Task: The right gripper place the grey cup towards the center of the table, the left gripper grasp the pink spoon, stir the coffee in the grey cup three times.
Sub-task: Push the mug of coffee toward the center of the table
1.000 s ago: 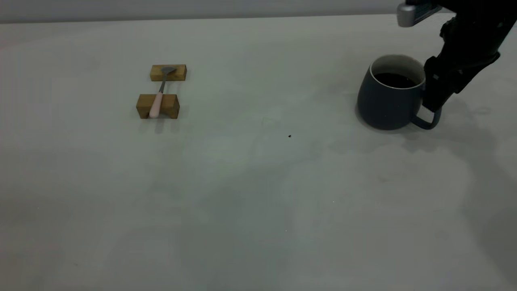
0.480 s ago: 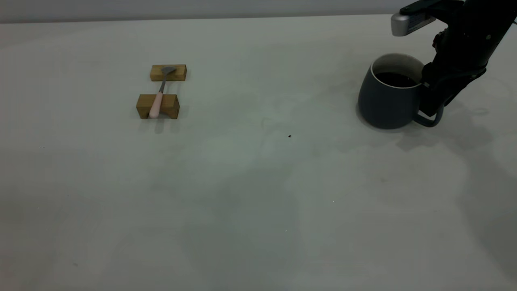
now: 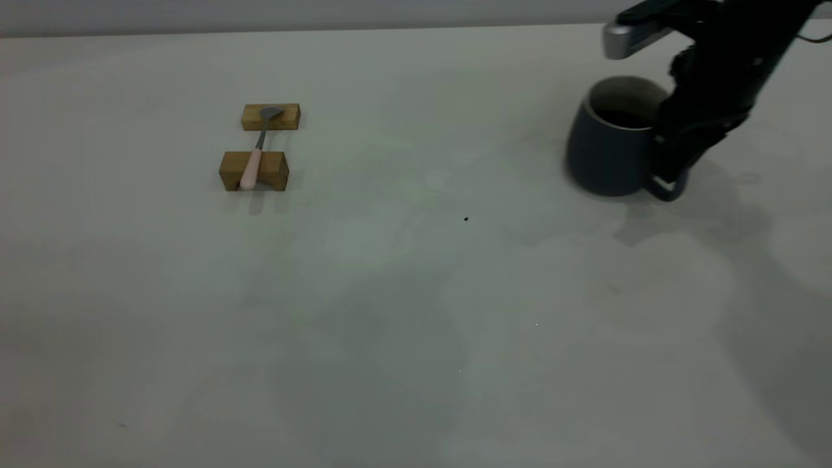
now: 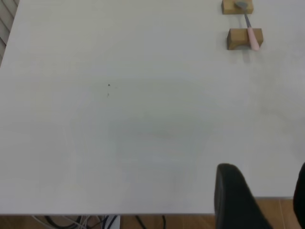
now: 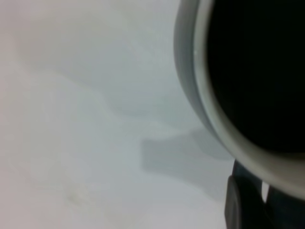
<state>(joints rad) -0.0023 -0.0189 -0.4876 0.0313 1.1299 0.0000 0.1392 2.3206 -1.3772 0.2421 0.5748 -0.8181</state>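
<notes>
We note the right gripper (image 3: 673, 170) pinching the handle of the grey cup (image 3: 608, 153), not yet at the table (image 3: 403, 292) centre, while the pink spoon (image 3: 251, 166) rests untouched on two wooden blocks (image 3: 255, 170); left gripper (image 4: 259, 195) spread, stirring remains.

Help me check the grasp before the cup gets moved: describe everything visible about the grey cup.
The grey cup is a rounded, dark slate-grey mug, ceramic by its look, with a white rim and interior and a loop handle. It holds dark coffee. It appears upright, at the table's far right, well short of the center; whether its base touches the surface cannot be told. The right gripper is shut on the handle; nothing else touches it.
</notes>
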